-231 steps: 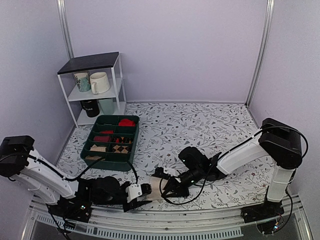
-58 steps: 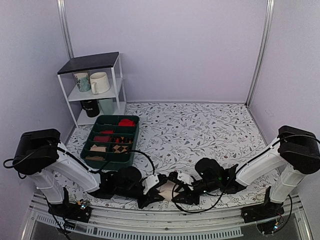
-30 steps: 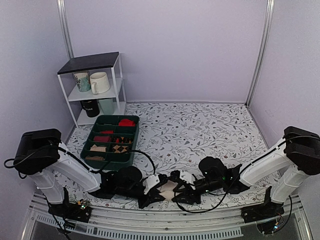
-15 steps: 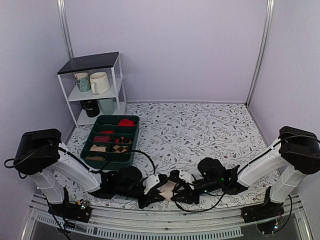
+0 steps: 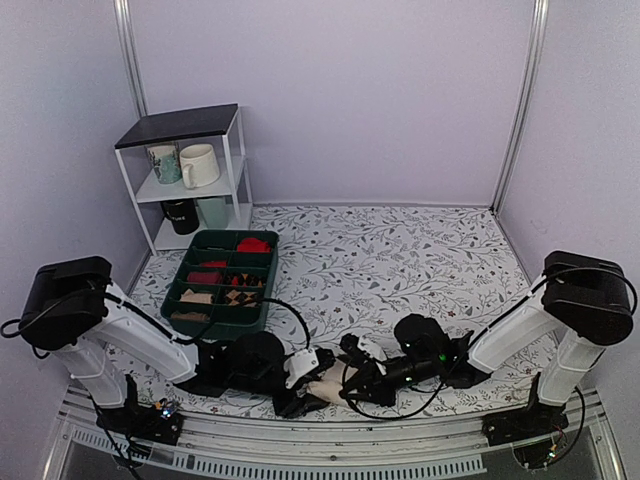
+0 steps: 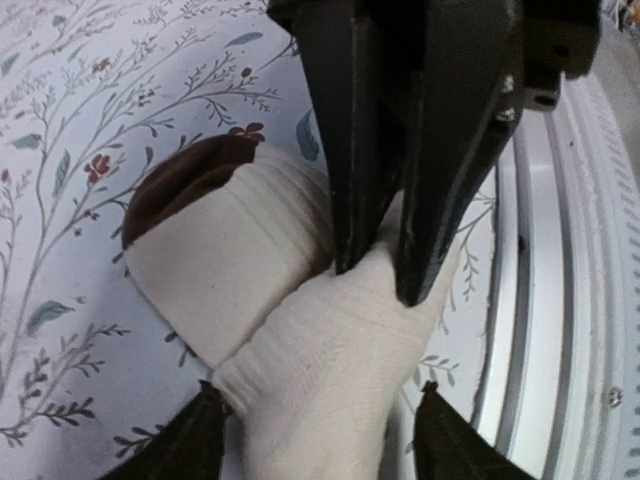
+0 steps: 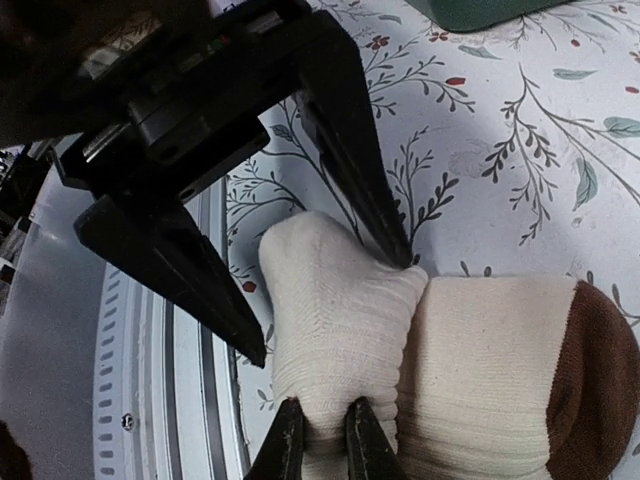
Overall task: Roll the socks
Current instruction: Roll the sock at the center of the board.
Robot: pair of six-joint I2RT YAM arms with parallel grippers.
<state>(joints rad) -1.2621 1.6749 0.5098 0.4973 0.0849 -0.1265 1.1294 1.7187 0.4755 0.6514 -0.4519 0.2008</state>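
The socks (image 7: 500, 370) lie as a cream bundle with a dark brown end at the table's near edge, small in the top view (image 5: 327, 386). My right gripper (image 7: 325, 412) is shut, pinching a fold of the cream cuff (image 7: 335, 320). My left gripper (image 6: 318, 400) is open, its fingers (image 6: 205, 435) straddling that same cuff (image 6: 320, 350) from the opposite side. The brown end (image 6: 190, 180) points away from the left gripper. In the top view the left gripper (image 5: 306, 388) and right gripper (image 5: 346, 384) meet tip to tip over the bundle.
A green compartment tray (image 5: 215, 322) holding red and checked rolled socks sits left of centre. Behind it stands a white shelf (image 5: 240, 170) with mugs (image 5: 198, 165). The metal rail of the table edge (image 5: 330, 445) runs just in front of the grippers.
The socks, once stretched out between the grippers, are now bunched into a short bundle. Over the last second the right gripper has barely moved.
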